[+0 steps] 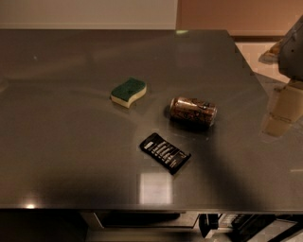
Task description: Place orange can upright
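1. Near edge: we note the grey glossy counter (71,156) filling most of the view, with a pale square reflection just in from its front edge.
2. Nearest item: a flat black packet (165,152) with white print lies at an angle, a little right of centre. It touches nothing.
3. Just beyond it and slightly right: the orange can (193,111) lies on its side, not upright. Its long axis runs roughly left to right across the counter. The body is brownish-orange with dark mottled print, and it casts a dark shadow at its left end. Can and packet are near each other but apart.
4. Left of the can and a little farther back: a sponge (128,91), green on top and pale yellow beneath, lies flat with a wavy outline. It is apart from the can.
5. Far right edge: the tool (293,80) is partly cut off by the frame, well apart from the can, over the counter's right side. It has hold of nothing we can see. It is fully open.
6. Farthest: a pale wall (90,13) runs behind the counter.
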`<state>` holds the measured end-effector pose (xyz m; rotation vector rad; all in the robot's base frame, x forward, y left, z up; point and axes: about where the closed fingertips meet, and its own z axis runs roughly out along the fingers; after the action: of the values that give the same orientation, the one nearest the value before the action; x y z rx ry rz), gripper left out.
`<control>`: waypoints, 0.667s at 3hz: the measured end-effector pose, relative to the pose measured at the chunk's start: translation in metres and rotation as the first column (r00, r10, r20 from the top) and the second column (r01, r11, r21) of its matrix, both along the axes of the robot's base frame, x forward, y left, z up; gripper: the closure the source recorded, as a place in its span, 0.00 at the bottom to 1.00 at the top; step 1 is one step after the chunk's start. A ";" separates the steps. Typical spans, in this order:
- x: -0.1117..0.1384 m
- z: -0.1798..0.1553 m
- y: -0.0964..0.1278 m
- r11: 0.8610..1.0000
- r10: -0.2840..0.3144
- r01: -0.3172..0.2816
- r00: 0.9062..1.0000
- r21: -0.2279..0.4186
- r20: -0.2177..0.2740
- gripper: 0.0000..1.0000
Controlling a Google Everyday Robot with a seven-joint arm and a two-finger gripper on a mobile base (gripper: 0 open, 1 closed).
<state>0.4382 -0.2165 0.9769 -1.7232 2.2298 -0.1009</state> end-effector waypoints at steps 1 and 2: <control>0.000 0.000 0.000 1.000 0.000 0.000 1.000 0.000 0.000 0.00; 0.004 0.001 0.005 1.000 0.015 -0.015 1.000 0.008 -0.015 0.00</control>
<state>0.4419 -0.2116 0.9783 -1.7417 2.2244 -0.0765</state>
